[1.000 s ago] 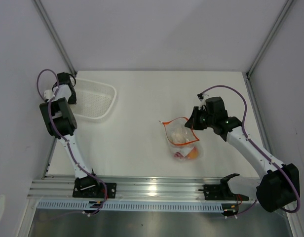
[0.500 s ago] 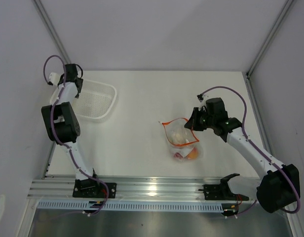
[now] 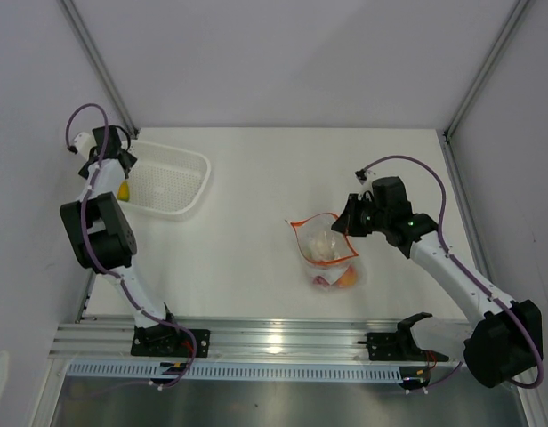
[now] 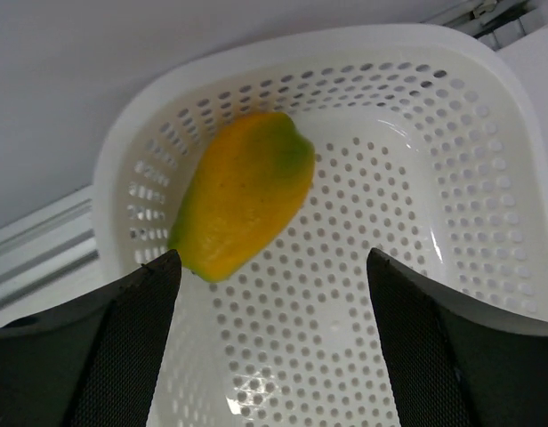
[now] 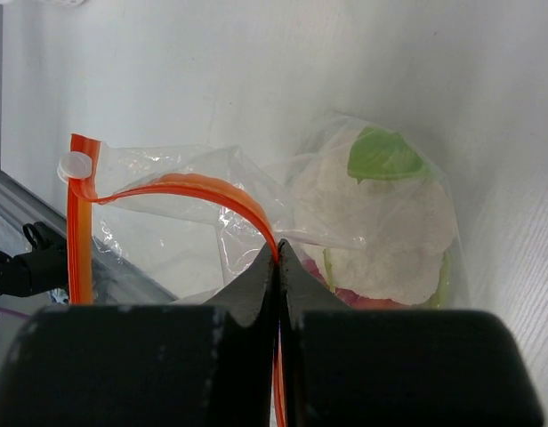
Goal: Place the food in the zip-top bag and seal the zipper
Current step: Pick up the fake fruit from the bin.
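- We see a white perforated basket (image 3: 172, 182) at the far left corner of the surface (image 3: 274, 169), beside the left wall (image 3: 34, 98).
- We see a ribbed metal rail (image 3: 283, 336) running along the surface's near edge.

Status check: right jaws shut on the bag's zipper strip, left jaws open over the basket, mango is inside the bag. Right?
One error: the mango lies in the white mesh basket, not the zip-top bag; the left wrist view shows it. The rest stands: the right gripper has its jaws shut on the zipper, and the left gripper hangs open over the basket.
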You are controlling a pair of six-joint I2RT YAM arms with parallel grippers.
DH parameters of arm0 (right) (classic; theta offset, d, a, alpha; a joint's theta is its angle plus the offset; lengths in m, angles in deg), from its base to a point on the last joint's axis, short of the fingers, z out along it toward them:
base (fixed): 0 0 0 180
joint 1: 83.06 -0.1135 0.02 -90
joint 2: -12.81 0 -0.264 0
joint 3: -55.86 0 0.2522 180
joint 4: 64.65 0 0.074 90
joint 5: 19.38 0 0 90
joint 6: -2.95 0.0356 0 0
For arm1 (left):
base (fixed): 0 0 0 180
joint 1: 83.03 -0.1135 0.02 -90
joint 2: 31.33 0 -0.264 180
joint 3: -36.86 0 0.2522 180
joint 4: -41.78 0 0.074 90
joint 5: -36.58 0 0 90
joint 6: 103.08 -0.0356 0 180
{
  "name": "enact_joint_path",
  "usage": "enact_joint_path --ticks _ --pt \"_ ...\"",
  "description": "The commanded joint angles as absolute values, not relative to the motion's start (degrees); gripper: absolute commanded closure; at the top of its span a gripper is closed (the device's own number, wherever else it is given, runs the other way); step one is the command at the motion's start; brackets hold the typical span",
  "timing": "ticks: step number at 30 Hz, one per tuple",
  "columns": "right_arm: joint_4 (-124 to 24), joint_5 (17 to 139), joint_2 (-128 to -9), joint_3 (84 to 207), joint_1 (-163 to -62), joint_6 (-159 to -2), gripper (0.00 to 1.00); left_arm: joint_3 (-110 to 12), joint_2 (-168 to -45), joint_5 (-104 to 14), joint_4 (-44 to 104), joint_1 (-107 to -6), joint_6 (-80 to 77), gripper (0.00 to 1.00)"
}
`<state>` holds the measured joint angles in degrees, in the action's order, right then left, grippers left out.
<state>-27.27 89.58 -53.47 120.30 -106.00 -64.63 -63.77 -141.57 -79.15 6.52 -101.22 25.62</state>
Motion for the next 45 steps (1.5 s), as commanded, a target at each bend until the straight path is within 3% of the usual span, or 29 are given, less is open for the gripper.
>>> enact_joint_path --ticks 1,10,22,35,45 --pt "-29.18 90.22 -51.79 119.90 -106.52 -64.72 1.00 -62.95 -137.24 -76.19 10.08 -102.80 18.92 0.13" --pt "-28.04 90.13 -52.22 120.68 -108.10 -64.99 1.00 -62.15 -138.56 -70.03 13.35 -101.93 16.19 0.12" --pt "-27.86 89.95 -52.75 121.39 -107.32 -64.98 1.00 -71.28 -144.52 -77.50 2.71 -103.33 1.79 0.06" --pt "-28.30 89.52 -52.40 120.16 -107.23 -65.16 1.00 -66.99 -148.13 -71.53 10.18 -105.09 -12.91 0.07" --pt "-28.48 89.08 -52.31 119.72 -107.05 -65.25 1.00 -73.04 -154.90 -71.61 6.05 -105.09 -16.07 0.07"
